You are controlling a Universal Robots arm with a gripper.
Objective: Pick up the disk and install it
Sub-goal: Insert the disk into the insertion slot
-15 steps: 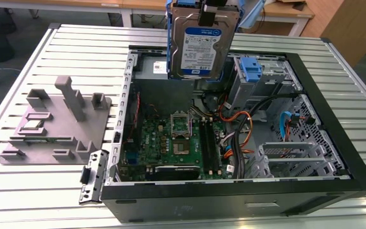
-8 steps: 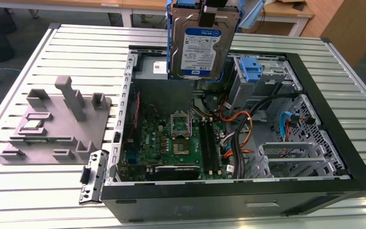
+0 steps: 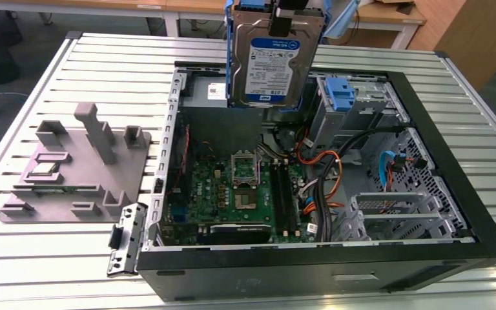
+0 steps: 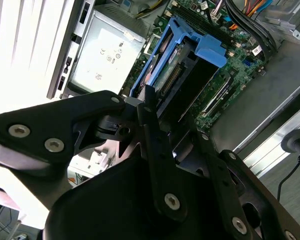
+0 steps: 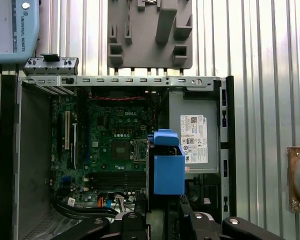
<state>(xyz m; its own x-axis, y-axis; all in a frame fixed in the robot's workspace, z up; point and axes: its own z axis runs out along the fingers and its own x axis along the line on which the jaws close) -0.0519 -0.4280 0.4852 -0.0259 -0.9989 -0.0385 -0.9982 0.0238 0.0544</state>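
Aloft, the disk (image 3: 274, 61) hangs over the cable-strewn case (image 3: 317, 274).

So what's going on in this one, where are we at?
The arm's gripper is shut on the disk and holds it upright in the air above the open computer case, over the end with the power supply box. The disk is not in a bay yet; the blue latch inside the case sits apart from it.

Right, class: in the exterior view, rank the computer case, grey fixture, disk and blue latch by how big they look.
1. computer case
2. grey fixture
3. disk, held above the case, so nearness may flatter it
4. blue latch
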